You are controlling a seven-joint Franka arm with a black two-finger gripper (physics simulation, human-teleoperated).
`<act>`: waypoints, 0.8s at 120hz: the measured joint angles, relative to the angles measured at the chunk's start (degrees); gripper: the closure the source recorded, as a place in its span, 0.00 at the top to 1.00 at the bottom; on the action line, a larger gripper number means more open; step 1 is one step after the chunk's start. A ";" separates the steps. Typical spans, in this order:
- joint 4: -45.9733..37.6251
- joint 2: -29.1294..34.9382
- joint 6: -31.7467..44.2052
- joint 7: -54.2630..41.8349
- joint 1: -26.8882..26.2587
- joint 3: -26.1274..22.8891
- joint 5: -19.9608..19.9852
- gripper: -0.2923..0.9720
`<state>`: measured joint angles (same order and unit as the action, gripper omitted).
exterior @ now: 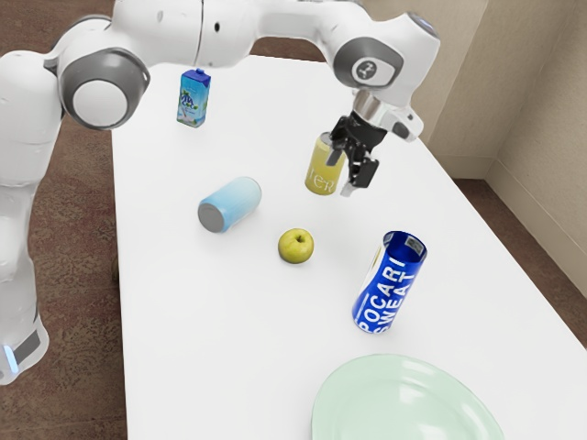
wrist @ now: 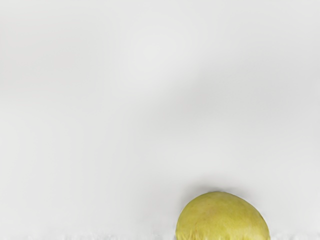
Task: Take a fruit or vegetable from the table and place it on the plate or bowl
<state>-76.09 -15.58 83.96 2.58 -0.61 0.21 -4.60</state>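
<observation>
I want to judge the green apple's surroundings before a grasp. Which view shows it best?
The exterior view: the whole apple shows, with bare table all around it. The wrist view catches part of it, cropped.

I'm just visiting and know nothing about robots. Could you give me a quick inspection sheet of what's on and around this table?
Surface: white table.
Job's things: yellow-green apple mid-table; pale green plate at the near edge, nothing on its visible part.
Clutter: Pocari Sweat can between apple and plate; light blue can lying on its side; yellow can; blue carton upright at the far end.
Grippers: end effector open, holding nothing, raised above the table beyond the apple.
Cables: nothing seen.
Surroundings: brown floor; beige walls.
</observation>
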 joint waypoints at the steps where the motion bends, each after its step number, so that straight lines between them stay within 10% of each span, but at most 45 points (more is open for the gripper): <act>1: -0.07 -0.03 -0.26 0.04 -0.25 0.01 0.01 0.77; 56: -33.71 17.80 13.11 -10.78 -2.98 0.12 -0.52 0.77; 96: -37.05 21.08 21.68 -17.24 -4.90 -0.03 -0.78 0.77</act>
<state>-113.14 5.50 105.64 -14.65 -5.50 0.18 -5.38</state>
